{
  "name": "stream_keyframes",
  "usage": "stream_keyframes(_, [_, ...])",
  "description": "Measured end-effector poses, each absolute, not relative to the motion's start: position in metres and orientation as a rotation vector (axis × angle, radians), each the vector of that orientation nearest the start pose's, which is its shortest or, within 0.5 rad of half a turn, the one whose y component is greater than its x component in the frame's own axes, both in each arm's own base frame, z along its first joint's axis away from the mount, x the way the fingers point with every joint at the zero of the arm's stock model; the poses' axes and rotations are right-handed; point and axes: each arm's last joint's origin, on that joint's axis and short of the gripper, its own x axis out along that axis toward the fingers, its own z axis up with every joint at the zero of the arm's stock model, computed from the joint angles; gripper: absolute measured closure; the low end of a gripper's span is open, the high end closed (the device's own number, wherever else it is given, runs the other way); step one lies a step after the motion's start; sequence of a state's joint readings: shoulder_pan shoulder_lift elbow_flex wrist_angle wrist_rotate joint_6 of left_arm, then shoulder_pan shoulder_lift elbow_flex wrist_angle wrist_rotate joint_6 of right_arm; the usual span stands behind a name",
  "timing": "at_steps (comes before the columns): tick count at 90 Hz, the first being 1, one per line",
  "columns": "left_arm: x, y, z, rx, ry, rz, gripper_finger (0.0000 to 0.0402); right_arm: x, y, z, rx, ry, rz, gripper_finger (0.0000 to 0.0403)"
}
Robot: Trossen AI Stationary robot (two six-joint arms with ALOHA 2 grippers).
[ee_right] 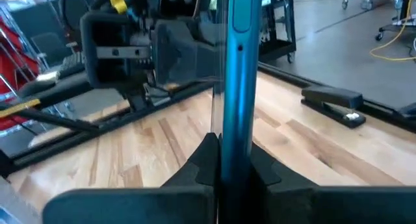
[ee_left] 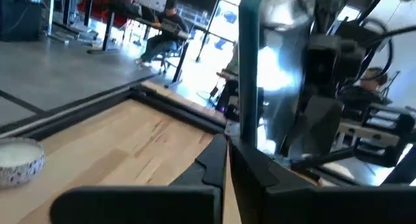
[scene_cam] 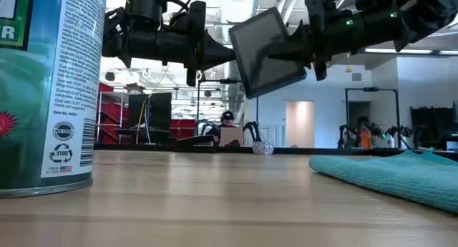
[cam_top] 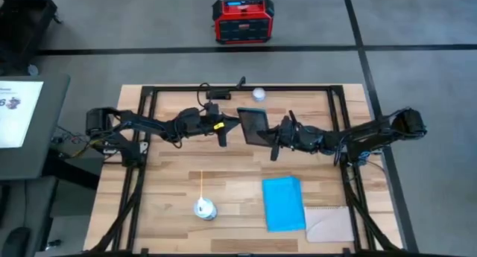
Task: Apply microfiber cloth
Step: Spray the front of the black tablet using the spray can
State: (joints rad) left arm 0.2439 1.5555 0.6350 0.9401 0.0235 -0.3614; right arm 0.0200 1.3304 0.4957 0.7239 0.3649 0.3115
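- Between the two tools, above the wooden table (cam_top: 179,182), a rigid dark tablet with a teal edge (cam_top: 254,126) hangs on edge.
- Right tool (ee_right: 224,160) is clenched on the tablet's edge; left tool (cam_top: 223,130) sits just beside the tablet's far side, and I cannot tell its grip.
- Bright sky-blue microfiber cloth (cam_top: 283,203) lies flat on the table, well apart from both tools, nearer the right one.
- Judged step: the tablet is presented, the cloth not yet picked up.
- Next likely calls for the left tool to descend and pinch the cloth.
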Motion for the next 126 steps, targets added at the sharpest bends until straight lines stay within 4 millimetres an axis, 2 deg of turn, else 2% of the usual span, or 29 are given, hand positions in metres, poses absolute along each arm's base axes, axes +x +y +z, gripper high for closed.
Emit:
stream_keyframes(45, [0.306,0.076,0.218,-0.351,-0.044,0.207,0.0402,0.264,-0.006,0.2,0.308,0.084,-0.367,0.0393])
stream_keyframes(80, [0.303,0.076,0.224,-0.312,-0.034,0.156,0.0402,0.264,-0.01,0.201,0.302,0.076,-0.367,0.0393])
stream_keyframes(92, [0.287,0.07,0.241,-0.241,0.039,0.13,0.0402,0.264,-0.01,0.202,0.288,0.075,-0.358,0.0393])
stream_keyframes(112, [0.241,0.052,0.286,-0.122,0.062,0.163,0.0402,0.267,-0.015,0.197,0.286,0.069,-0.403,0.0393])
stream_keyframes(119, [0.227,0.042,0.297,-0.101,0.065,0.151,0.0402,0.272,-0.015,0.189,0.288,0.073,-0.368,0.0393])
stream_keyframes(126, [0.216,0.031,0.298,-0.09,0.113,0.165,0.0402,0.282,-0.017,0.179,0.298,0.052,-0.332,0.0393])
